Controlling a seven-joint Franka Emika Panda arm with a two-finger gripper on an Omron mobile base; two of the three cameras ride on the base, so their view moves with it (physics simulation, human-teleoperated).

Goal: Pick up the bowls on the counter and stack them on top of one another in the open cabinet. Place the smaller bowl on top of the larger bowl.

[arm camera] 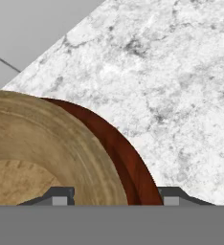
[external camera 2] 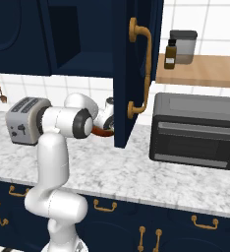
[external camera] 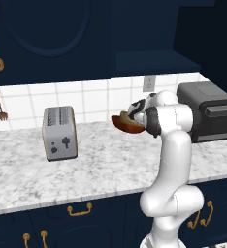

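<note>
My gripper (external camera: 130, 116) (external camera 2: 105, 122) (arm camera: 113, 196) is shut on the larger bowl (external camera: 124, 125) (external camera 2: 102, 132) (arm camera: 133, 158), a glossy reddish-brown bowl with a wood-grain inside. It holds the rim and the bowl hangs tilted, clear above the marbled counter (external camera: 96, 164) (external camera 2: 136, 172) (arm camera: 181, 72). The open navy cabinet (external camera 2: 65, 34) with its dark recess is above and to the left of the hand in the right base view. The smaller tan bowl is out of view.
A silver toaster (external camera: 59, 132) (external camera 2: 22, 120) stands on the counter left of the arm. A black toaster oven (external camera: 207, 116) (external camera 2: 198, 130) sits to the right. The cabinet's open door (external camera 2: 134, 74) hangs just right of the hand. A wooden shelf (external camera 2: 205, 71) carries a bottle (external camera 2: 171, 54).
</note>
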